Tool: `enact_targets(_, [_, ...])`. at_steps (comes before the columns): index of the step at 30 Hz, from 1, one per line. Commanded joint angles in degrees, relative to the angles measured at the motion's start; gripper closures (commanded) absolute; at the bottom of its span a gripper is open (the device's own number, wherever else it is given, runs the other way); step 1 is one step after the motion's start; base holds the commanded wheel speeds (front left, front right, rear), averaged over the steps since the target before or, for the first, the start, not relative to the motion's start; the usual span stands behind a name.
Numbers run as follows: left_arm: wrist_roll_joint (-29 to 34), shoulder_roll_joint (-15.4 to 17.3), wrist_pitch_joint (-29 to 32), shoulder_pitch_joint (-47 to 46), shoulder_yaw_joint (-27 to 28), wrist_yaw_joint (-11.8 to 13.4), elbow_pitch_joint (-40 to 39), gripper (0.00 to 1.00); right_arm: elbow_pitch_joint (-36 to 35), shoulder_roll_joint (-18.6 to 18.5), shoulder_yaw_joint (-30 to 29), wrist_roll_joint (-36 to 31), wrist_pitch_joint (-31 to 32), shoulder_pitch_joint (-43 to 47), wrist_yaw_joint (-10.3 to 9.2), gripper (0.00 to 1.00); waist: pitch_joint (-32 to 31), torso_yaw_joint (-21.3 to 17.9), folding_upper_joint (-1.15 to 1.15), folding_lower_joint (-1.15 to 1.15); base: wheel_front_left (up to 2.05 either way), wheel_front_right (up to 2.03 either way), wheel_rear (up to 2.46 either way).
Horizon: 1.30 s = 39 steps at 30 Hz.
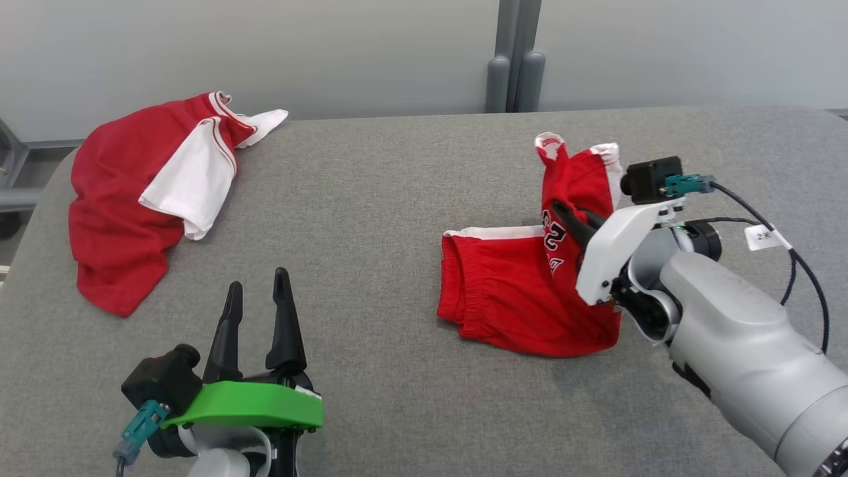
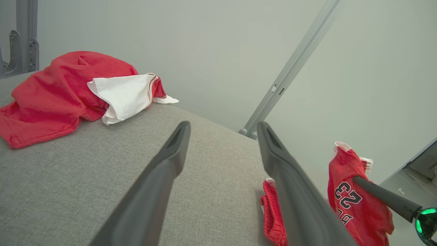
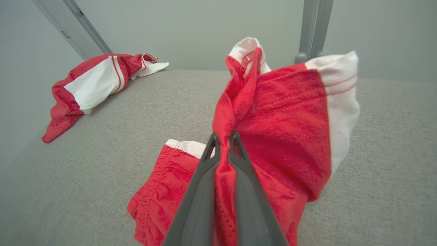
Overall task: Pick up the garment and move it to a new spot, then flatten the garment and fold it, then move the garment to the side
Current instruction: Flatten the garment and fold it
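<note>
Clenched on just a thin fold of the shorts [image 1: 510, 298], the right pincer [image 1: 571, 213] may let them slip; the left pincer [image 1: 257, 278] is released.

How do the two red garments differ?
The numbered shorts are pinched by the right gripper, one part lifted; the far garment lies untouched in a heap. The shorts show a printed 23; the far garment shows a broad white panel. Both are red with white trim.

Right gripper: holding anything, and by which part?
The right gripper pinches the red shorts by a bunched fold of one raised leg, below its white hem. The left gripper is open, empty.
</note>
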Motion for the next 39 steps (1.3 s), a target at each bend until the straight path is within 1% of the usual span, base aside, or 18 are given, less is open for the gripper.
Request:
enact_targets(1, [-0.2,0.0,-0.2,0.2,0.3,-0.4,0.2,0.0,0.0,1.5,0.2,-1.1,0.9,-0.6,-0.02,1.0,0.2,0.7,0.0,0.0,0.0,0.0,0.0])
enact_targets(8, [-0.1,-0.8,-0.4,-1.1,0.1,-1.0,0.6,0.0,2.8,7.0,1.5,-4.3,4.0,0.0,-0.01,1.0,0.9,3.0,0.0,0.0,0.0,0.0,0.0])
enact_targets(14, [0.1,-1.3,-0.5,-1.6,-0.1,-1.3,1.0,0.0,5.9,10.0,2.7,-6.5,5.5,1.0,-0.02,1.0,1.5,4.4,0.0,0.0,0.0,0.0,0.0])
enact_targets(25, [0.4,-1.8,-0.7,-2.1,0.3,-1.7,1.7,0.0,10.3,12.1,3.8,-9.2,5.3,0.7,-0.01,1.0,2.2,5.0,0.0,0.0,0.0,0.0,0.0])
enact_targets(30, [0.6,-2.0,-0.6,-2.2,0.4,-2.0,2.1,0.0,10.6,12.8,4.3,-9.8,4.5,0.4,-0.01,1.0,2.1,4.7,0.0,0.0,0.0,0.0,0.0])
enact_targets(32, [0.7,-2.0,-0.6,-2.1,0.4,-2.1,2.2,0.0,10.4,12.9,4.3,-9.8,4.1,0.3,-0.01,0.59,2.0,4.4,0.0,0.0,0.0,0.0,0.0])
enact_targets(33, [0.8,-2.1,-0.6,-2.1,0.4,-2.2,2.2,0.0,10.1,12.9,4.4,-9.9,3.7,0.3,-0.02,0.21,1.9,4.2,0.0,0.0,0.0,0.0,0.0])
enact_targets(34, [0.8,-2.1,-0.7,-2.0,0.3,-2.1,2.3,0.0,9.8,12.8,4.5,-10.0,3.2,0.2,-0.01,0.0,1.9,4.1,0.0,0.0,0.0,0.0,0.0])
enact_targets(39, [0.9,-2.2,-0.7,-1.5,-0.5,-2.4,2.7,0.0,8.0,12.4,5.1,-10.4,1.7,0.7,-0.02,0.0,1.3,3.0,0.0,0.0,0.0,0.0,0.0])
